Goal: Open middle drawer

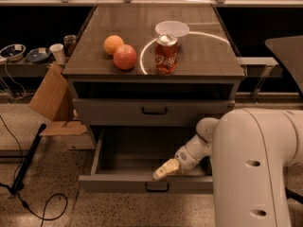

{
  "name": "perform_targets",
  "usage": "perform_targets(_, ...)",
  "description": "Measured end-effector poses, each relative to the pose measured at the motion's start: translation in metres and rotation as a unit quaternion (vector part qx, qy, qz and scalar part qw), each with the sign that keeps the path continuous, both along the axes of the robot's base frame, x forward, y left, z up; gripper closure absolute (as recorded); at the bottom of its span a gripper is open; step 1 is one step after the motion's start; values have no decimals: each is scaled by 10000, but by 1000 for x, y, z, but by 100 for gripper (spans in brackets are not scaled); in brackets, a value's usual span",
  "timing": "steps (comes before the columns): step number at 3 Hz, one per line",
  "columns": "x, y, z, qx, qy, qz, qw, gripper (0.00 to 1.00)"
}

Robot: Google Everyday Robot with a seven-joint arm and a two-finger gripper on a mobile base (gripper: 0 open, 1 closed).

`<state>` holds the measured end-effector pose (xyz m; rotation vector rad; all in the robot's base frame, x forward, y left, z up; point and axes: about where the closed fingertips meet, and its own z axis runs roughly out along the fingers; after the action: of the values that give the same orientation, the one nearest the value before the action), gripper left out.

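Middle drawer (137,155): seen pulled well out, lower centre of the frame, below the desk (199,56).
Hand (164,170): held inside the drawer, just behind its front and above the handle (157,187); how wide it stands cannot be told.
Handling: judged rigid, fairly light while empty, and free-sliding; nothing fragile.
Hold: best taken at the small handle, or perhaps the front's upper edge.
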<state>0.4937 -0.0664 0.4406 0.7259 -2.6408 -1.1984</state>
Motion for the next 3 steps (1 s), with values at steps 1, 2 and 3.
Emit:
perform_targets(1,-9,-5,-5,13,100,-66,9999,0)
perform_targets(2,-23,-9,-9,58,186,-171,9997,0)
perform_targets(3,-33,-13,-11,97,233,-258,9993,0)
